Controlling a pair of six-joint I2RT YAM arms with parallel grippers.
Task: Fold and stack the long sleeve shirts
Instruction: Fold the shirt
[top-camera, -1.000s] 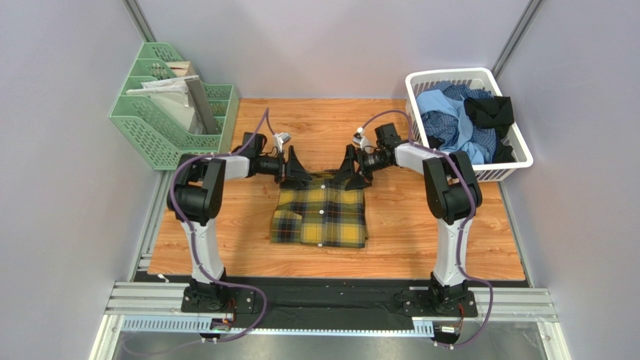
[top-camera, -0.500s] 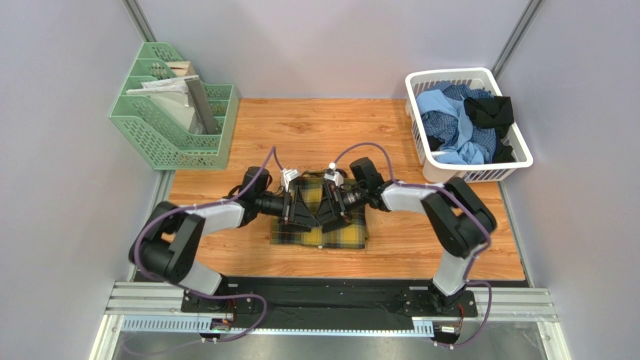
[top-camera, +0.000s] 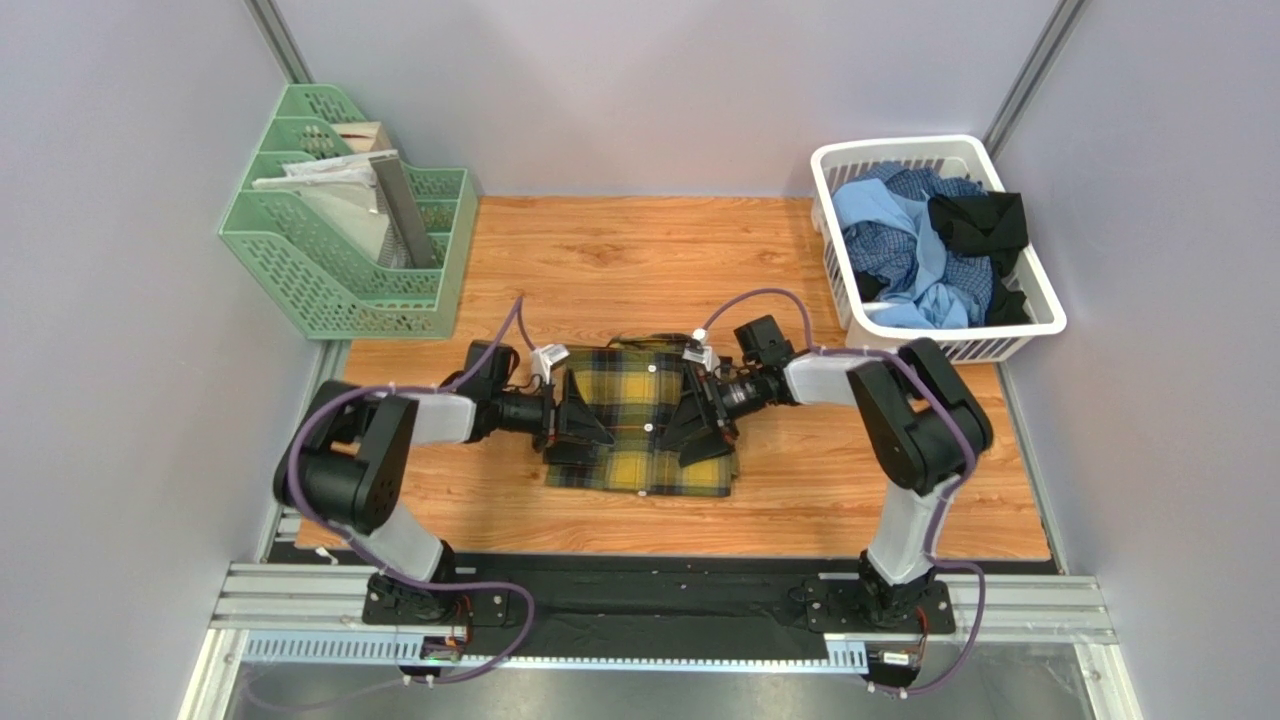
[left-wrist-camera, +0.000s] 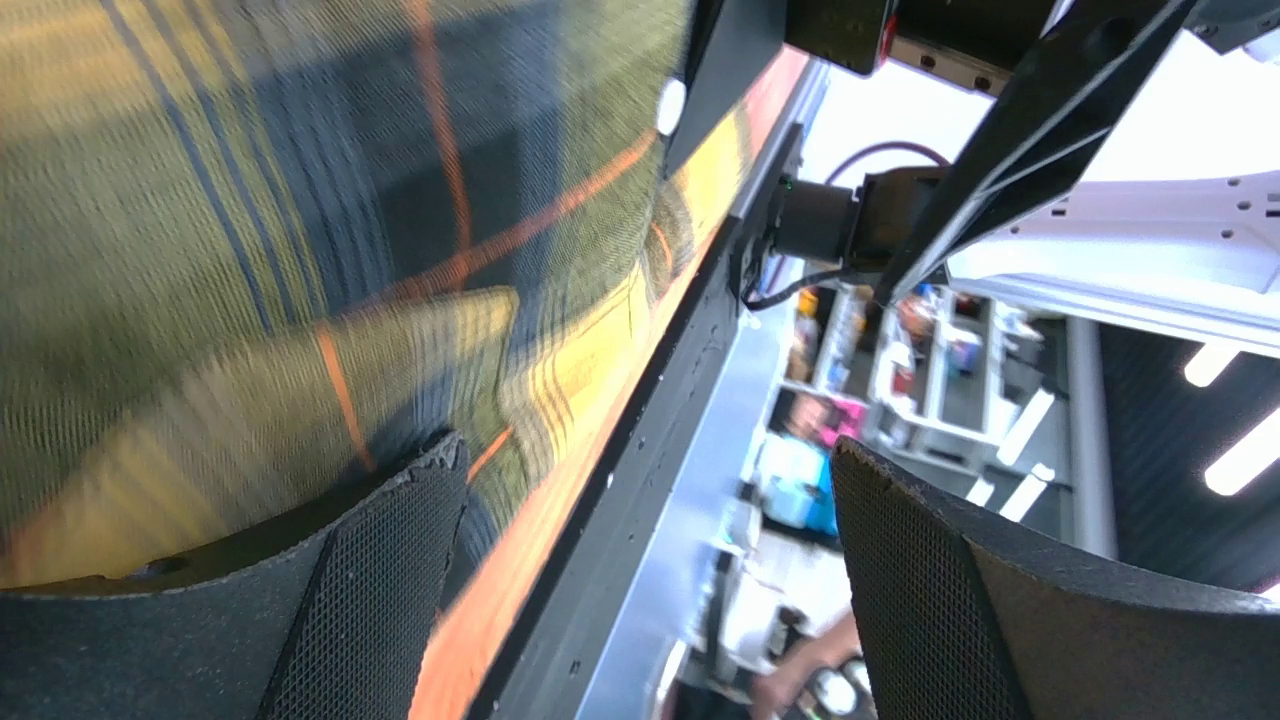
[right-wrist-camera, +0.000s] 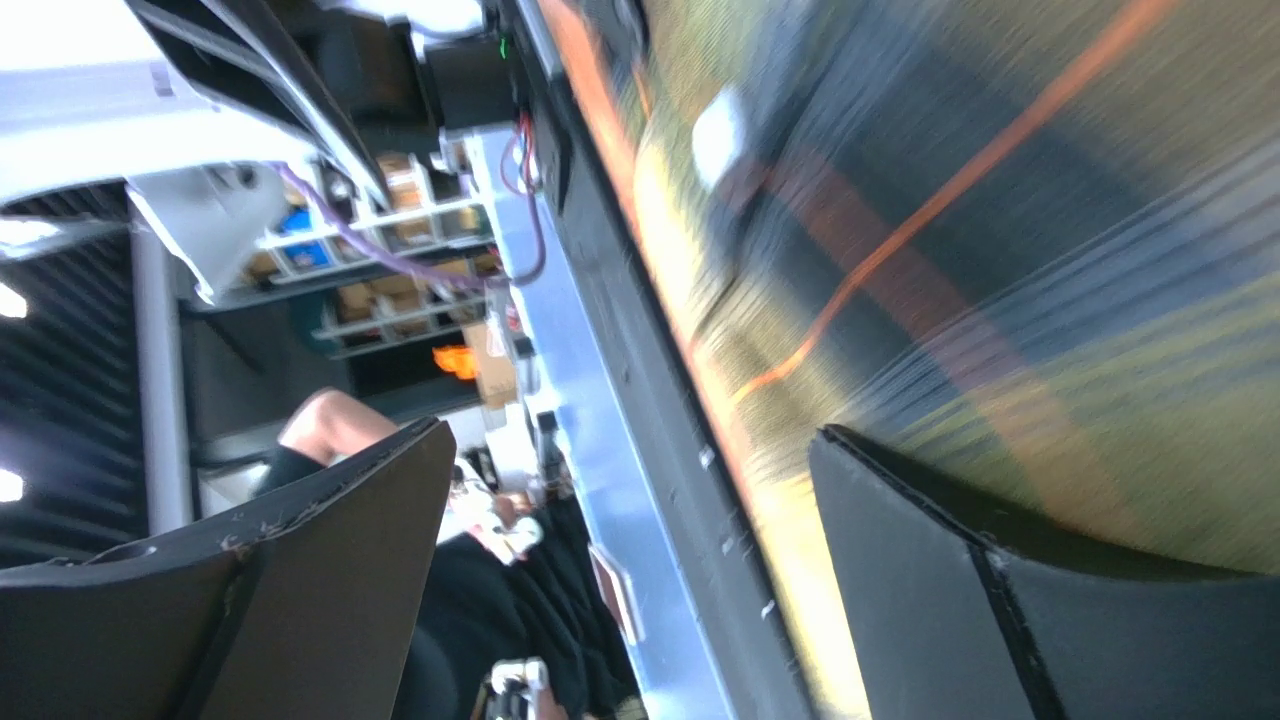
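Note:
The mustard-yellow and black plaid shirt (top-camera: 639, 428) lies folded as a flat rectangle in the middle of the wooden table. My left gripper (top-camera: 580, 425) is low over its left edge and my right gripper (top-camera: 700, 425) is low over its right part, pointing at each other. In the left wrist view the plaid cloth (left-wrist-camera: 301, 225) fills the upper left and the gripper (left-wrist-camera: 646, 465) is open with nothing between its jaws. In the right wrist view the cloth (right-wrist-camera: 1022, 255) fills the right side and the gripper (right-wrist-camera: 631, 435) is open and empty.
A white basket (top-camera: 1037, 308) at the back right holds other shirts, light blue (top-camera: 902, 225) and black (top-camera: 980, 222). A green file rack (top-camera: 346, 240) stands at the back left. The table's near edge meets a metal rail (top-camera: 661, 600).
Both grippers came from the shirt's collar edge down onto its middle, close together. They have since slid apart, left gripper leftward and right gripper rightward, across the cloth.

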